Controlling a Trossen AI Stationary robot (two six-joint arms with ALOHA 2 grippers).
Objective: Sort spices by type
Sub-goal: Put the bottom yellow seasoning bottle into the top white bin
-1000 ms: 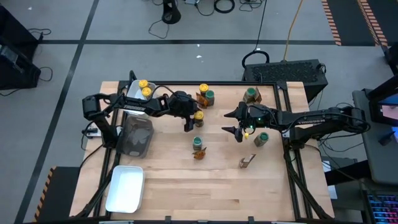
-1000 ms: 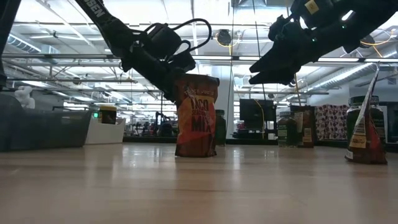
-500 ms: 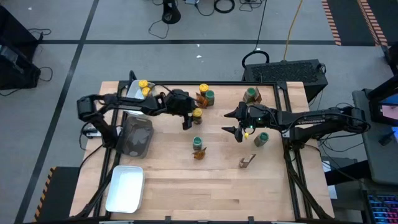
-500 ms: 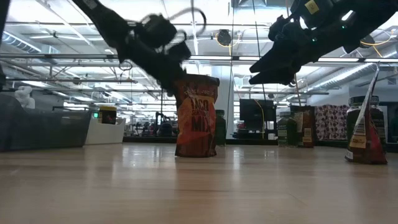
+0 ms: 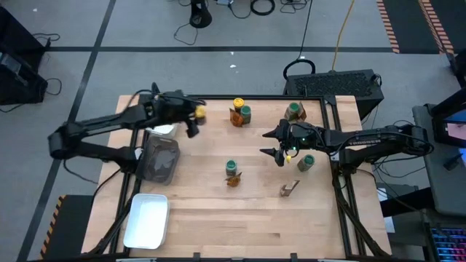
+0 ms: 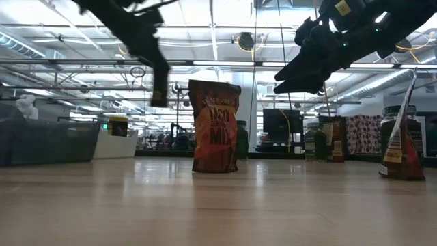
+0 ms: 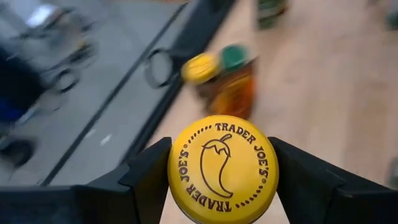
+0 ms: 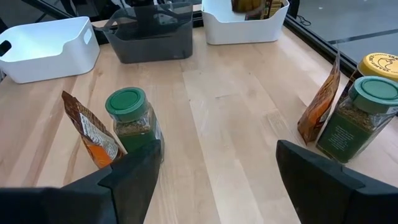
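Left gripper [image 7: 221, 171] clamped on yellow-lidded Trader Joe's jar [image 7: 222, 169], lifted near the surface's [image 5: 204, 218] far-left corner. Right gripper [image 5: 277, 155] hovering mid-surface, fingers apart.

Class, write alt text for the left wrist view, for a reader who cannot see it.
The left tool grips a small jar by its round yellow lid, printed with a chilli pepper and the words Trader Joe's, one dark finger on each side. Beyond it, blurred, another yellow-lidded jar and a green-lidded jar stand by an orange-brown packet on the pale wooden table.
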